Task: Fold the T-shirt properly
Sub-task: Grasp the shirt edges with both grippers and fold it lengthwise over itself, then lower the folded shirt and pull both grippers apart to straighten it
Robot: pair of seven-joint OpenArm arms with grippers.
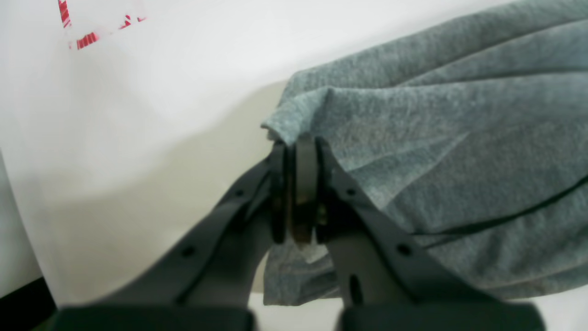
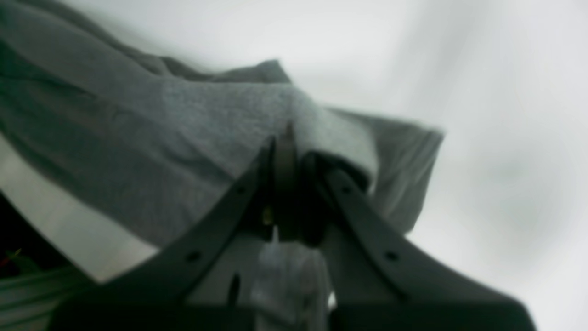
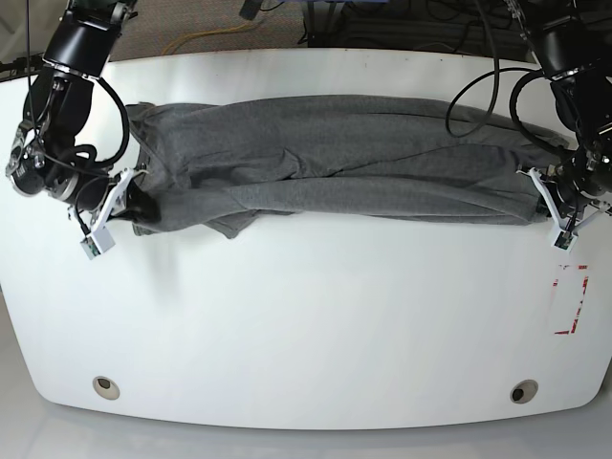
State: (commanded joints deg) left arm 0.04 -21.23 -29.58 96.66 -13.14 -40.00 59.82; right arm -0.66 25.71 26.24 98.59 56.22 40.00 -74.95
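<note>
T-shirt (image 3: pixel 335 158) stretched between left gripper (image 1: pixel 298 184) and right gripper (image 2: pixel 287 184) (both clamped on cloth edges), likely to slip loose if pulled tighter.

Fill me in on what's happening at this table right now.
A two-armed robot is working on a grey T-shirt on a white table. The left gripper is shut on one end of the cloth and the right gripper is shut on the other end. The shirt is stretched out sideways between them in a long, creased band across the far half of the table, not yet a neat fold.
</note>
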